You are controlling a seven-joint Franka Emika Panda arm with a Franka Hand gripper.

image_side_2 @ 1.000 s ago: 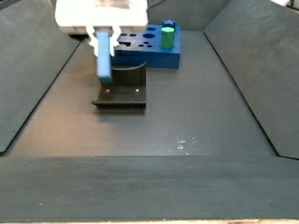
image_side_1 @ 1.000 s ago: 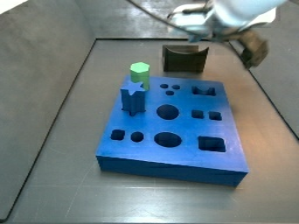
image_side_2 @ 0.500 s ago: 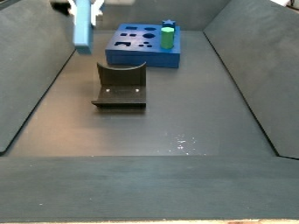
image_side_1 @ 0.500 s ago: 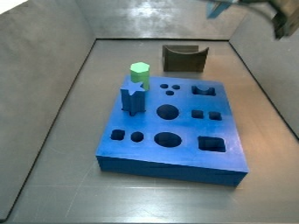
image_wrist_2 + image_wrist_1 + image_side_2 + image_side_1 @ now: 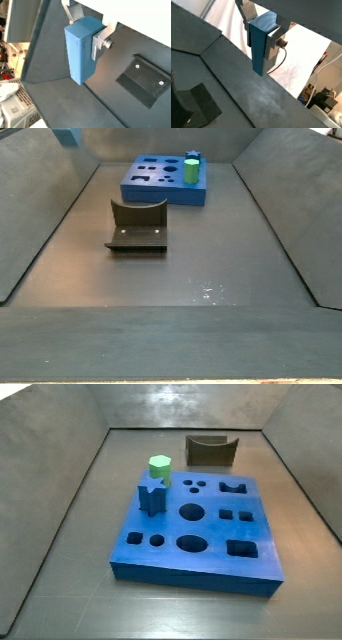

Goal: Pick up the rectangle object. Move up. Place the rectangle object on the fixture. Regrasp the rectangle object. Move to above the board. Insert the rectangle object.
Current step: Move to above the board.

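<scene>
Step in hand: I judge this to be the "move to above the board" step. I hold the rectangle object high over the floor, and it has just come off the fixture.

My end effector: my end effector is out of frame in both side views and shows only in both wrist views, well above the floor.

Opening: my fingers are closed, pinching the rectangle object across its narrow faces. One silver plate lies flat against its side; the opposite plate shows only as a thin edge near the top.

What I hold: the pale grey-blue block hangs lengthways down from my grip, gripped near its upper end, with most of its length free below the plates. Nothing else touches it.

Fixture: it stands empty on the floor, just in front of the board in a side view, with its dipped middle bare. In a wrist view it shows as a dark shape far below me.

Board: the green peg and the dark blue star peg stand in it at one end. The other cutouts are open. Which cutout fits my block I cannot tell from here.

Next move: I must carry the block to the board and insert it in its matching cutout before letting go.

Risk: with so much length hanging free, I judge it could swing or tilt if an end catches the cutout's edge.
</scene>
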